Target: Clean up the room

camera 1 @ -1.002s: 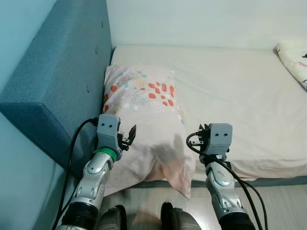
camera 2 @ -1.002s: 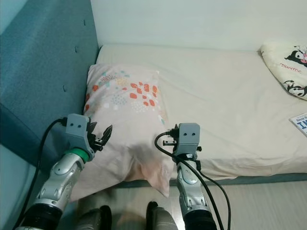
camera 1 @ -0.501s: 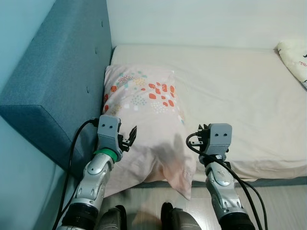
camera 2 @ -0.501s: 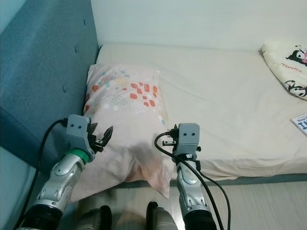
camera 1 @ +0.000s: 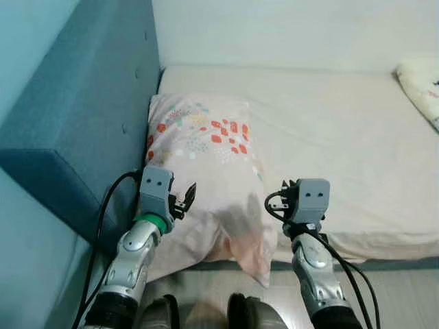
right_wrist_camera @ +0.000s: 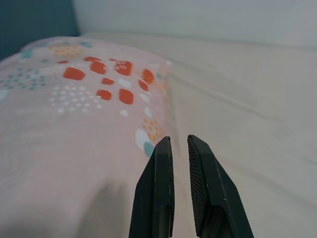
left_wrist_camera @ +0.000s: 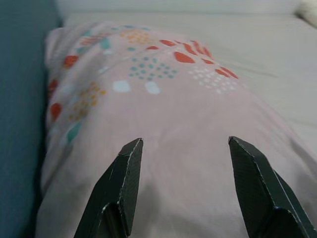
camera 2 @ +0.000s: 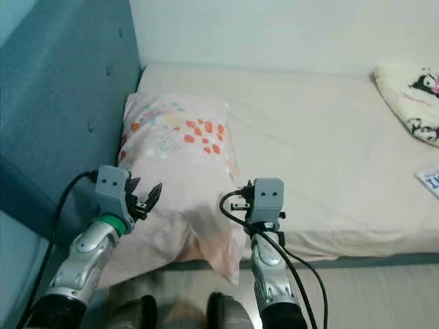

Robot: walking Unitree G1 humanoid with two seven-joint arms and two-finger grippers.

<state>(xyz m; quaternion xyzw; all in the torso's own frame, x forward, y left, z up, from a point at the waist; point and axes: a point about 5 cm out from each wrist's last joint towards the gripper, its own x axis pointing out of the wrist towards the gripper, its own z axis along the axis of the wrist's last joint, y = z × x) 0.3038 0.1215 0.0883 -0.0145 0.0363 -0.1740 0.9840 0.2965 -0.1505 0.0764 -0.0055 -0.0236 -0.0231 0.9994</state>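
Left gripper (camera 1: pixel 186 197) fingers spread apart, hovering over the near-left corner of the pillow (camera 1: pixel 206 164), nothing held; left wrist view shows both fingers (left_wrist_camera: pixel 121 191) wide with pink fabric just beyond them, not clamped. Right gripper (right_wrist_camera: pixel 181 148) fingers nearly together, only a thin slit between, empty, poised at the pillow's right edge where it meets the sheet. Change over the last second: small. The whole picture has drifted a bit, arms sit slightly lower in frame, so that's head/body motion, not the pillow moving; the pillow lies the same way against the headboard (camera 1: pixel 82 116), near end drooping over the bed edge. Both grippers keep about the same pose over it. Judgement: no grasp made yet, the robot is likely settling its stance before taking or straightening the pillow, so the tidying step on this item is barely started. Surface: bed (camera 1: pixel 343 137) with a plain cream sheet, a few soft creases, pillow pink with orange, teal and white dot patches. Blue padded headboard on the robot's left, pale wall behind. Far right on the bed a white cartoon-print cushion or blanket (camera 2: pixel 408 99) and, near the edge, the corner of a printed book or paper (camera 2: pixel 430 179). Robot's feet (camera 1: pixel 206 315) on a light floor below the mattress edge.
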